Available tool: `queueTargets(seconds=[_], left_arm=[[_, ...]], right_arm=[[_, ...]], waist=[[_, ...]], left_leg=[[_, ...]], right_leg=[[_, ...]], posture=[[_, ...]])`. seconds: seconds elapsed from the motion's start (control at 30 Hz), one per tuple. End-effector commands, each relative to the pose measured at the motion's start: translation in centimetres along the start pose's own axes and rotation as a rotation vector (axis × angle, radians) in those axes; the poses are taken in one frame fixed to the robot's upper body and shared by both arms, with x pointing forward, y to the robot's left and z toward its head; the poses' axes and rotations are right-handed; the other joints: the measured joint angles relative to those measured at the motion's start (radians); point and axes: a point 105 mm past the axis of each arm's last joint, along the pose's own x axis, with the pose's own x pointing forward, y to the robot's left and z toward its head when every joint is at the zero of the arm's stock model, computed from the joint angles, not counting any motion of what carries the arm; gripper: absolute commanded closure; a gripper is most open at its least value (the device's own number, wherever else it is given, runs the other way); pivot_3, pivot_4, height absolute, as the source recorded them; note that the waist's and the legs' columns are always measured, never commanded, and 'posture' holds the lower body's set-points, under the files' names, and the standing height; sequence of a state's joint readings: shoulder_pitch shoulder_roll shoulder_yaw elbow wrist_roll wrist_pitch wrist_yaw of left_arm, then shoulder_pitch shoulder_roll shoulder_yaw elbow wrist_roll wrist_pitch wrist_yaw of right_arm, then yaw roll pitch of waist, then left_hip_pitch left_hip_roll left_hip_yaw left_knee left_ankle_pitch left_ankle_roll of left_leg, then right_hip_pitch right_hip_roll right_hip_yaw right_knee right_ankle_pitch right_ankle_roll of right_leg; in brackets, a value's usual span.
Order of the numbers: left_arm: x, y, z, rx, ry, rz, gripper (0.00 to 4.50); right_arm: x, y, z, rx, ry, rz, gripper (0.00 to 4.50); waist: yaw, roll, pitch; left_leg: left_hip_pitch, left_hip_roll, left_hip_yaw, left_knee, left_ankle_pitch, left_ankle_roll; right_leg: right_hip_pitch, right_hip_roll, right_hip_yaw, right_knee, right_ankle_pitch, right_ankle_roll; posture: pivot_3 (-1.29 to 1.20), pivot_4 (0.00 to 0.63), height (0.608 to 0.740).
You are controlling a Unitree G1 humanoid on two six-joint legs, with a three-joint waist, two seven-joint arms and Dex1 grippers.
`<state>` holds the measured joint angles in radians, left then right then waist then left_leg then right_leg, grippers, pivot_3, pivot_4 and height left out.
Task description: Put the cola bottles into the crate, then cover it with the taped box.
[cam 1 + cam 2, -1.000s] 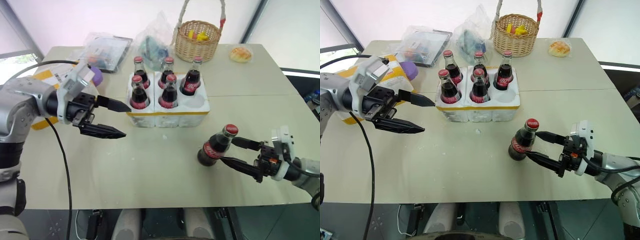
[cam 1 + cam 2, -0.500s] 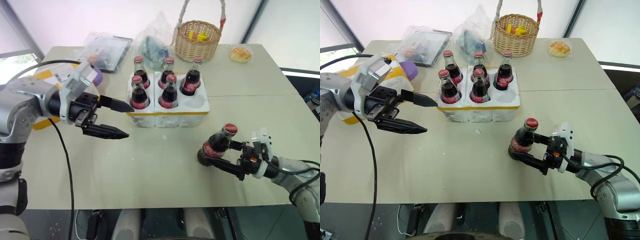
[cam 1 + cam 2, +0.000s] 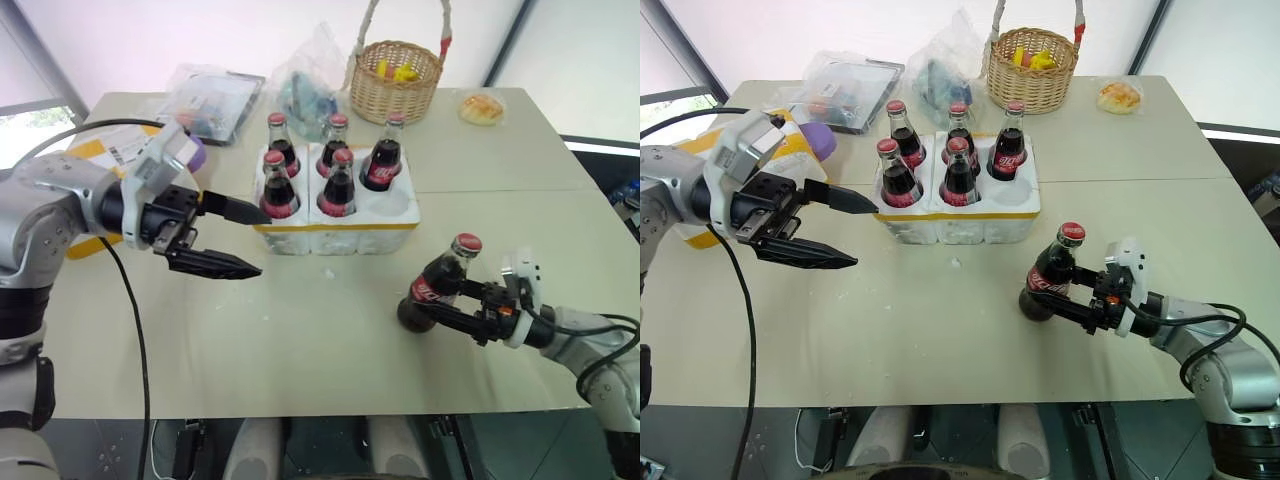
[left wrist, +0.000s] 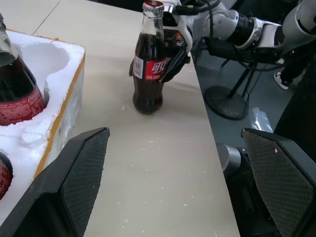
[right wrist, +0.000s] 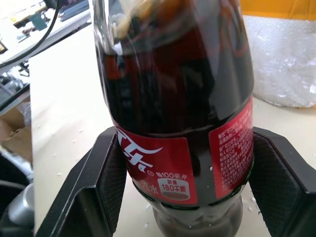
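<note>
Taped box (image 3: 95, 165): at the far left of the counter (image 3: 300, 340), mostly hidden behind the left arm; yellow bands and a white label showing.
Left hand (image 3: 243, 238): released, fingers spread wide, hovering above the counter just left of the crate; nothing between the fingers.
Plastic packet (image 3: 212, 98): flat near the back left edge.
Clear bag (image 3: 312, 75): behind the crate.
Crate (image 3: 335, 227): mid-counter, white foam with a yellow band high on its front.
Five bottles (image 3: 338, 185): upright in the crate's wells; front right well (image 3: 388, 205) vacant.
Wicker basket (image 3: 395, 78): at the back, right of the bag, yellow items inside.
Sixth bottle (image 3: 438, 284): on the counter, right of and nearer than the crate, leaning slightly.
Right hand (image 3: 1077, 297): clenched on the sixth bottle, fingers pressed to both sides at the red label.
Bread roll (image 3: 481, 108): back right corner.
</note>
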<state>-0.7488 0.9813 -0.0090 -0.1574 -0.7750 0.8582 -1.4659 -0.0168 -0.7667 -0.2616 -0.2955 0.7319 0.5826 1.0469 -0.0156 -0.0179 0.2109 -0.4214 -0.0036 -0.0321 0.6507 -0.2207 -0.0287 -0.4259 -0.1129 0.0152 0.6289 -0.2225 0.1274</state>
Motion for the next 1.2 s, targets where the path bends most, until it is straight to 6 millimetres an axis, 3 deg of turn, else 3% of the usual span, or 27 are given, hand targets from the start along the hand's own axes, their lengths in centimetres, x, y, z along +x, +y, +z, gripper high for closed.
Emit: queueTargets(seconds=[0.03, 0.17, 0.3, 0.47, 0.63, 1.03, 1.13, 1.2], left_arm=[[-0.5, -0.3, 1.0, 0.052, -0.013, 0.022, 0.0], [-0.4, -0.3, 0.9, 0.054, -0.015, 0.031, 0.0], [-0.3, -0.3, 0.8, 0.059, -0.028, 0.048, 0.0], [-0.4, -0.5, 0.8, 0.063, -0.035, 0.071, 0.0], [-0.6, -0.8, 0.9, 0.062, -0.041, 0.094, 0.0], [-0.9, -1.0, 1.1, 0.059, -0.047, 0.133, 0.0], [-0.8, -0.9, 1.2, 0.059, -0.052, 0.135, 0.0], [-0.8, -0.9, 1.2, 0.059, -0.054, 0.138, 0.0]], right_arm=[[-0.8, -0.1, 6.5, -0.156, -0.121, 0.037, 1.66], [-0.3, -0.8, 10.4, -0.214, -0.182, 0.06, 1.66], [2.1, -2.2, 14.3, -0.283, -0.252, 0.05, 1.66], [5.3, -4.1, 15.4, -0.311, -0.253, 0.036, 1.66], [7.5, -5.7, 14.5, -0.304, -0.204, 0.021, 1.66], [9.5, -7.1, 10.9, -0.246, -0.095, 0.028, 1.66], [10.0, -7.2, 9.8, -0.212, -0.068, 0.041, 0.17], [10.2, -7.3, 9.3, -0.2, -0.06, 0.042, 0.04]], waist=[[-0.005, 0.0, 0.0], [-0.002, 0.0, 0.0], [-0.005, 0.001, 0.0], [-0.004, 0.0, 0.0], [0.002, 0.0, 0.001], [-0.006, 0.001, 0.001], [-0.006, 0.001, 0.001], [-0.006, 0.0, 0.001]], left_leg=[[0.0, 0.0, 0.0, 0.0, 0.0, 0.0], [0.001, 0.0, 0.0, -0.001, 0.0, 0.0], [0.0, 0.0, 0.0, -0.002, 0.0, 0.001], [-0.001, 0.0, 0.0, -0.003, 0.0, 0.001], [-0.004, 0.0, 0.0, -0.002, 0.0, 0.001], [-0.003, 0.0, 0.0, -0.002, 0.0, 0.001], [-0.004, 0.0, 0.0, -0.002, 0.0, 0.001], [-0.003, 0.0, 0.0, -0.002, 0.0, 0.001]], right_leg=[[0.0, 0.0, 0.0, 0.0, 0.0, 0.0], [0.0, 0.0, 0.0, 0.0, 0.0, 0.0], [-0.001, 0.001, 0.0, 0.0, 0.002, 0.003], [-0.002, 0.001, 0.0, 0.0, 0.002, 0.003], [-0.004, 0.0, 0.0, 0.0, 0.002, 0.003], [-0.005, 0.0, 0.0, 0.001, 0.002, 0.003], [-0.005, 0.0, 0.0, 0.001, 0.002, 0.003], [-0.004, 0.0, 0.0, 0.001, 0.002, 0.003]], posture=[[0.0, 0.15, 0.737], [0.0, 0.15, 0.737], [0.0, 0.15, 0.737], [0.0, 0.15, 0.737], [0.0, 0.15, 0.737], [0.0, 0.15, 0.737], [0.0, 0.15, 0.737], [0.0, 0.15, 0.737]])
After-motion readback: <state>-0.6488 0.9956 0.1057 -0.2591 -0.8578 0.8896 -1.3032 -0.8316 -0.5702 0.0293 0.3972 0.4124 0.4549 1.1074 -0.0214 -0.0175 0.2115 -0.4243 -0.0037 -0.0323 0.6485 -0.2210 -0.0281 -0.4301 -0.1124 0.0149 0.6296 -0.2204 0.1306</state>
